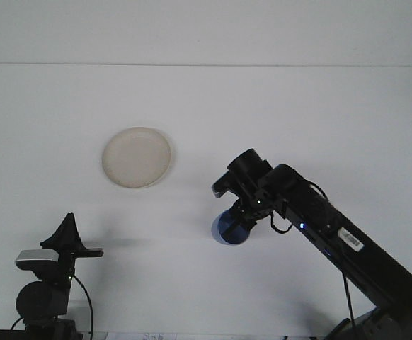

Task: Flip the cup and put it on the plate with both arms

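The right pincer [240, 216] reaches in from the lower right on its long black arm and grips a blue cup [231, 230], which hangs just below it with its open mouth facing the camera (the inside looks dark blue). Up and to the left of that pincer, well apart, 1 cream plate [136, 157] lies flat on the white counter [277, 113]. The left pincer [68, 234] sits far to the left, low, pointing upward.

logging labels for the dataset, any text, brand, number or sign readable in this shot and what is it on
No text here can be read.
White sticker on the right arm: it carries dark print, too small and blurred to read.
Blue cup, plate, left arm: no markings visible.
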You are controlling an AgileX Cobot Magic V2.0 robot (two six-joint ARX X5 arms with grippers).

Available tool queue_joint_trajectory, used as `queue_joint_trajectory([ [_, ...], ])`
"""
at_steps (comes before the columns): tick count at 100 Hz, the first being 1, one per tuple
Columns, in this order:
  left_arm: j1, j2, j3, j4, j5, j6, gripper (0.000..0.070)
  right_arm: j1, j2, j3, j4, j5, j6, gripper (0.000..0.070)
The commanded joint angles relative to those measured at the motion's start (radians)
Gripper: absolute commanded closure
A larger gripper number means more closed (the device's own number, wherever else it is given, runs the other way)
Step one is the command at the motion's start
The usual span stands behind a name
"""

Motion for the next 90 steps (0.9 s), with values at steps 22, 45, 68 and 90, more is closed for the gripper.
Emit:
queue_joint_trajectory([
  [22,0.001,-0.001,-0.019,0.01,0.002,0.015,0.0688,0.045,0.124,0.067,-0.016,0.001,-0.042,0.0699],
  [45,0.001,-0.001,-0.019,0.01,0.002,0.015,0.0688,0.047,0.163,0.067,-0.036,0.001,-0.045,0.0685],
  [68,0.001,-0.001,-0.019,0.01,0.002,0.015,0.0688,0.044,0.163,0.068,-0.034,0.0,-0.045,0.0396],
  [90,0.001,-0.001,-0.019,0.01,0.002,0.015,0.0688,0.032,0.162,0.122,-0.093,-0.003,-0.076,0.035],
])
